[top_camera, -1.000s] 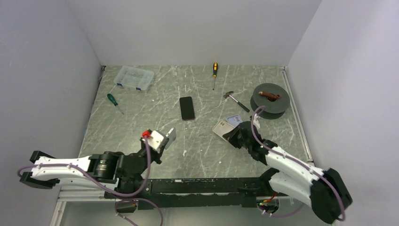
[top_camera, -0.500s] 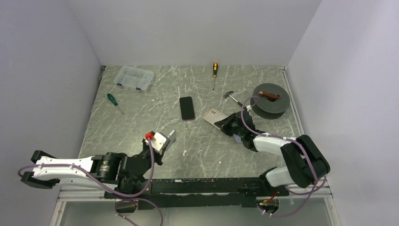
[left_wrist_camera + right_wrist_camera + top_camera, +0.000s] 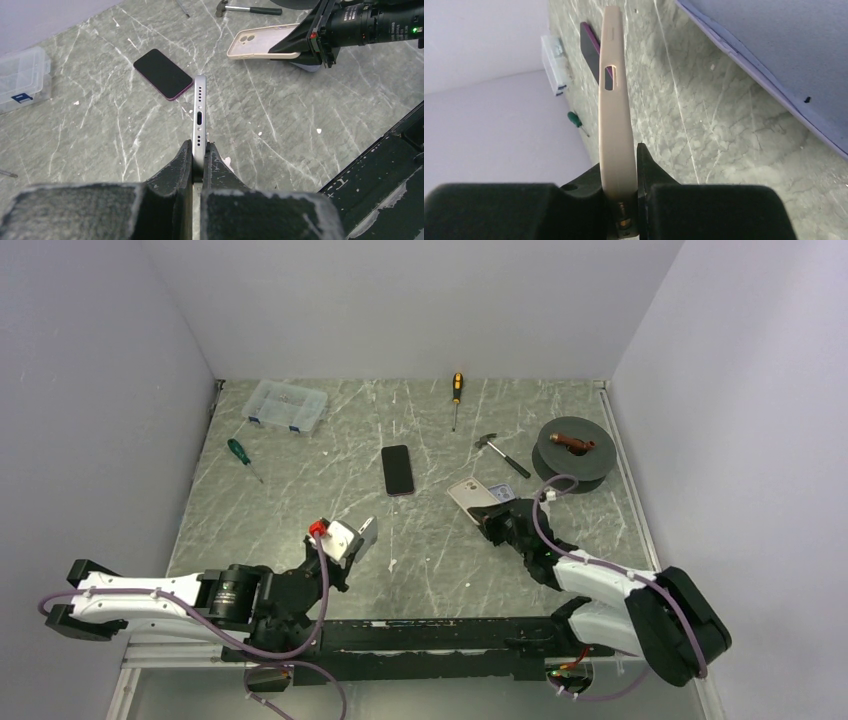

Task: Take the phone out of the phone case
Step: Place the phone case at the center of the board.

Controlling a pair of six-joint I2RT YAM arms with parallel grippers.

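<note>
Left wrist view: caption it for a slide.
Left tool clamps the silver phone edge-on; beyond it, the right tool holds the beige case.

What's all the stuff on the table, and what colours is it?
box: one, clear plastic, far left corner.
screwdrivers: two; green screwdriver at left, orange screwdriver far middle.
hammer: one, black handle, right of middle.
reel: one, dark grey, far right, something brown on top.
black phone: one, flat, mid-table.
silver phone: one, held on edge.
beige case: one, empty.
purple thing: one, flat, beside the right claw; looks like a phone case.
table: grey-green marble.
left claw: black, shut on the silver phone.
right claw: black, shut on the beige case.
</note>
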